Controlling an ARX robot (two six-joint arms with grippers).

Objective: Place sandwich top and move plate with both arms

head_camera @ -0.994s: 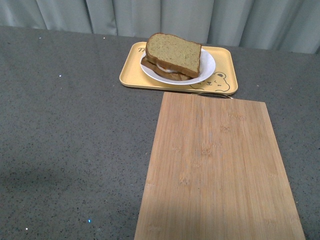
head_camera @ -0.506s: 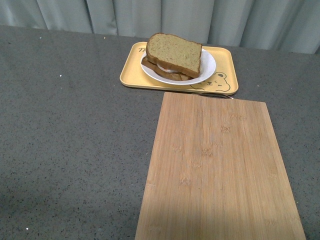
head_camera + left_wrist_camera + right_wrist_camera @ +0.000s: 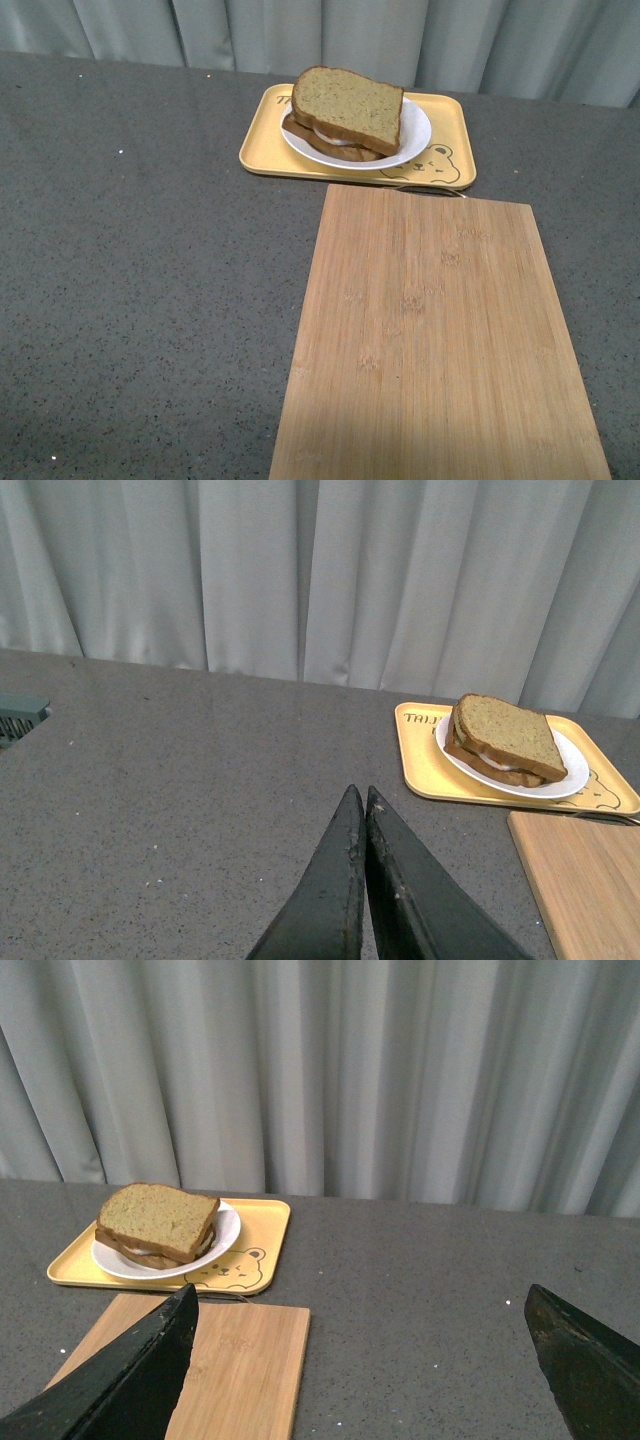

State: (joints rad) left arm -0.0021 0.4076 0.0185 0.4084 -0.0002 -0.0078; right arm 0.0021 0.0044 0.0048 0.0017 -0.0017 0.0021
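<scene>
The sandwich top [image 3: 349,105], a greenish-tan bread slice with a brown crust, lies tilted on a lower slice with white filling. The stack sits on the white plate [image 3: 416,127], which stands on the yellow bear-printed tray [image 3: 264,148]. Neither gripper shows in the front view. In the left wrist view my left gripper [image 3: 363,798] is shut and empty above the grey table, well short of the sandwich top [image 3: 505,732] and the plate [image 3: 575,770]. In the right wrist view my right gripper [image 3: 360,1305] is open and empty, far from the sandwich top [image 3: 158,1216] and the plate [image 3: 225,1228].
A bamboo cutting board [image 3: 437,340] lies on the grey table just in front of the tray and reaches the near edge of the front view. Grey curtains [image 3: 320,35] close off the back. A grey-green object [image 3: 20,718] shows at the edge of the left wrist view.
The sandwich, plate, tray and board have not moved. A faint shadow on the table at the near left has faded.
</scene>
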